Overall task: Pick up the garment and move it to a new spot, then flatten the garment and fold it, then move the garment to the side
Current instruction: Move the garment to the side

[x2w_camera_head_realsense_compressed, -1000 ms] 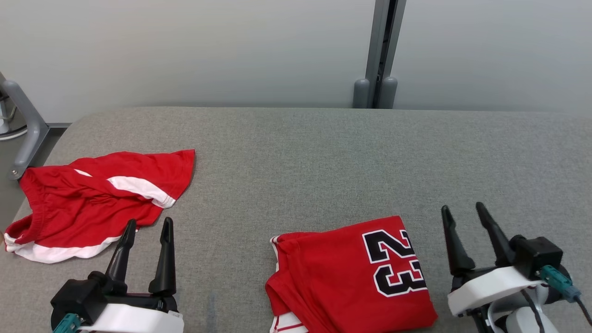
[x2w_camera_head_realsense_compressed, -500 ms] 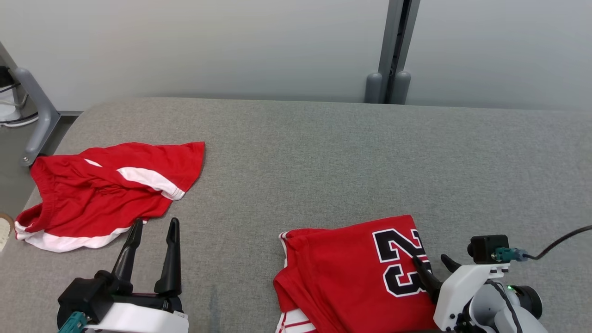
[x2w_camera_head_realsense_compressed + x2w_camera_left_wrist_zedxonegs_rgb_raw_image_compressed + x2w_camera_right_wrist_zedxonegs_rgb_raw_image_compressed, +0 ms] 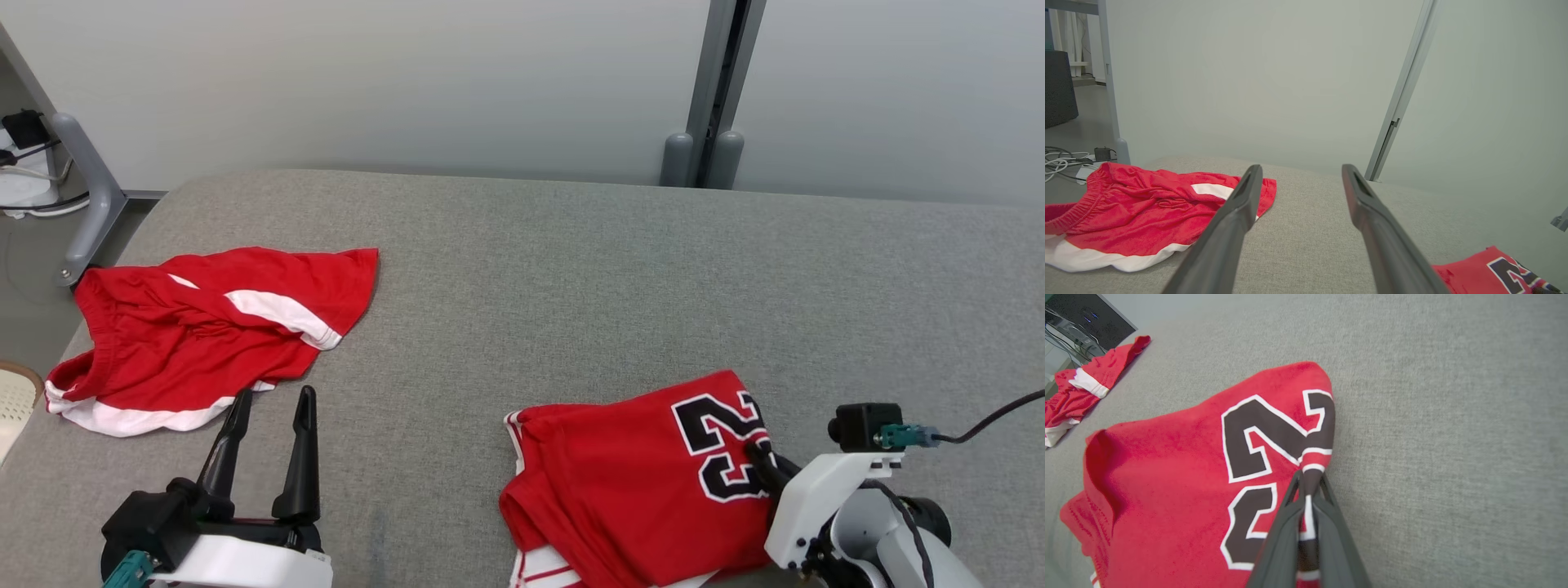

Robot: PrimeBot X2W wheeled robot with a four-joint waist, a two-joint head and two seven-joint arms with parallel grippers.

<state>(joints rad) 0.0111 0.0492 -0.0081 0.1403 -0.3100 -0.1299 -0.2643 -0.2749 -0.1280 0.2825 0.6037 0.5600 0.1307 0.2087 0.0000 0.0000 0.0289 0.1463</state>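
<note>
The right gripper point(image 3: 1308, 478) has its two fingers pressed together on the right-hand edge of the red jersey point(image 3: 1167, 477), pinching a fold of cloth at the black number point(image 3: 1274, 449). Gripping the edge rather than the middle looks meant to let the whole garment be lifted or dragged in one piece without its layers opening.

The jersey lies in a compact, layered bundle at the near right of the grey bench point(image 3: 571, 269). To my eye that suggests the folding is done and the move to the side is the step in hand.

The left gripper point(image 3: 274, 394) hovers at the near left, fingers apart and holding nothing. It sits just short of a pair of red shorts point(image 3: 196, 335) crumpled by the bench's left edge.

The right wrist view shows the pinch itself, with cloth bunched between the fingers. The head view catches those fingers only partly, past the arm's white wrist point(image 3: 824, 498), but it shows the two garments lying well apart.
</note>
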